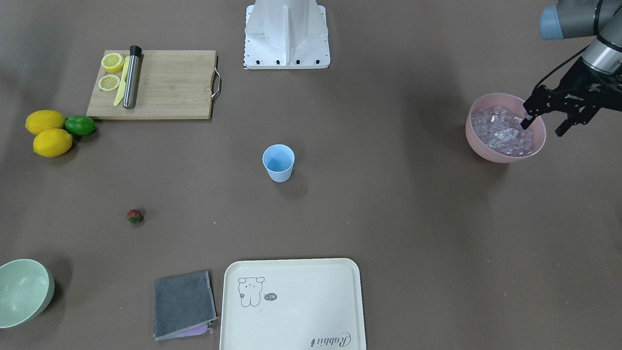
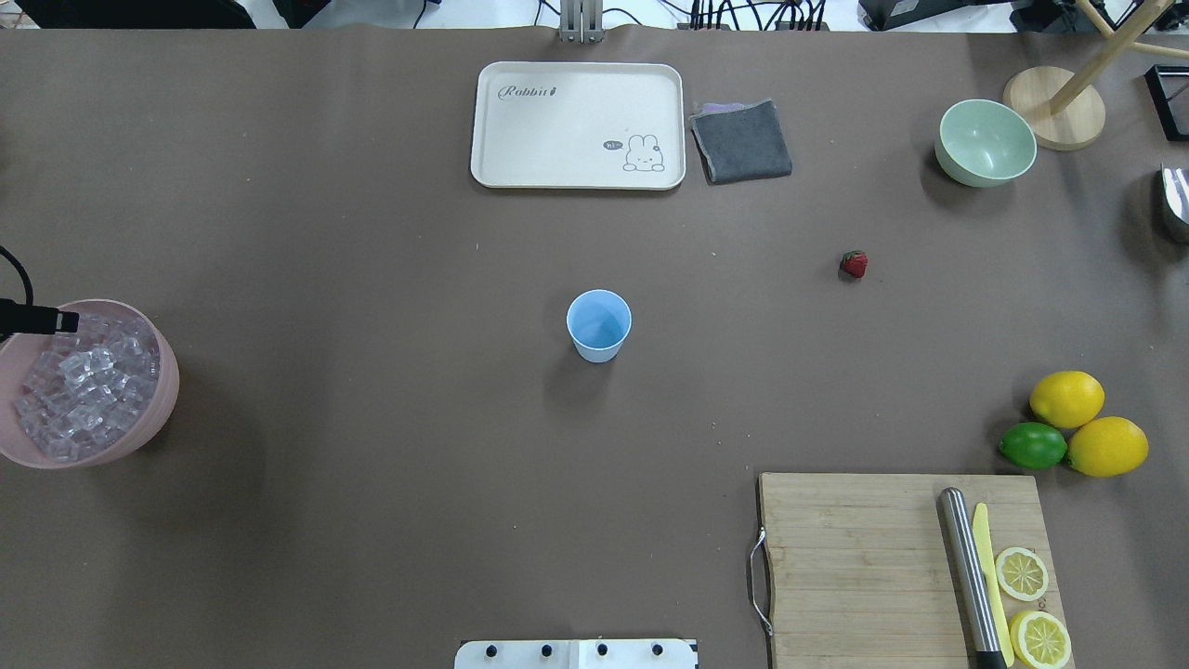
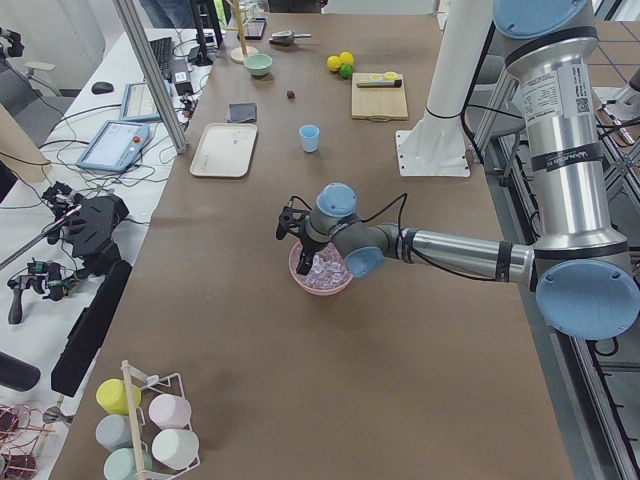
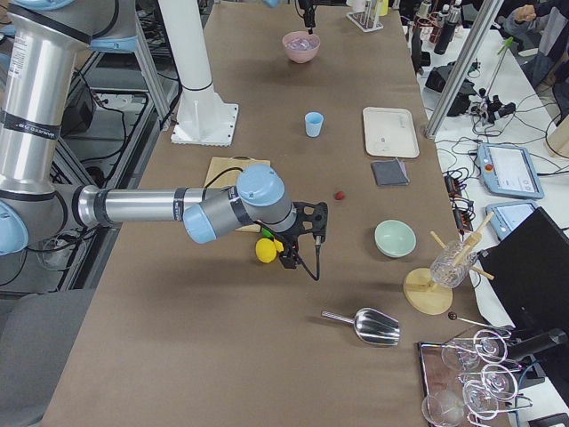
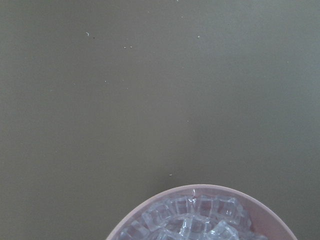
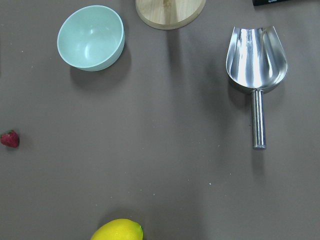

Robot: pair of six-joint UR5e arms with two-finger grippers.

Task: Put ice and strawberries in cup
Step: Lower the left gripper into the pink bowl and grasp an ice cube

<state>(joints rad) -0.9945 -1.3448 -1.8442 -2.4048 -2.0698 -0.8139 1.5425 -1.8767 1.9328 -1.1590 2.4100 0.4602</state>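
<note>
The light blue cup stands upright mid-table, also in the overhead view. Ice cubes fill a pink bowl at the table's left end; they also show in the left wrist view. My left gripper is open and empty, hovering over the bowl's edge, one finger above the ice and one outside the rim. The strawberry lies alone on the table, also in the right wrist view. My right gripper hovers near the lemons; it is open.
A wooden cutting board holds lemon halves, a yellow knife and a steel muddler. Two lemons and a lime lie beside it. A cream tray, a grey cloth, a pale green bowl and a metal scoop are also on the table.
</note>
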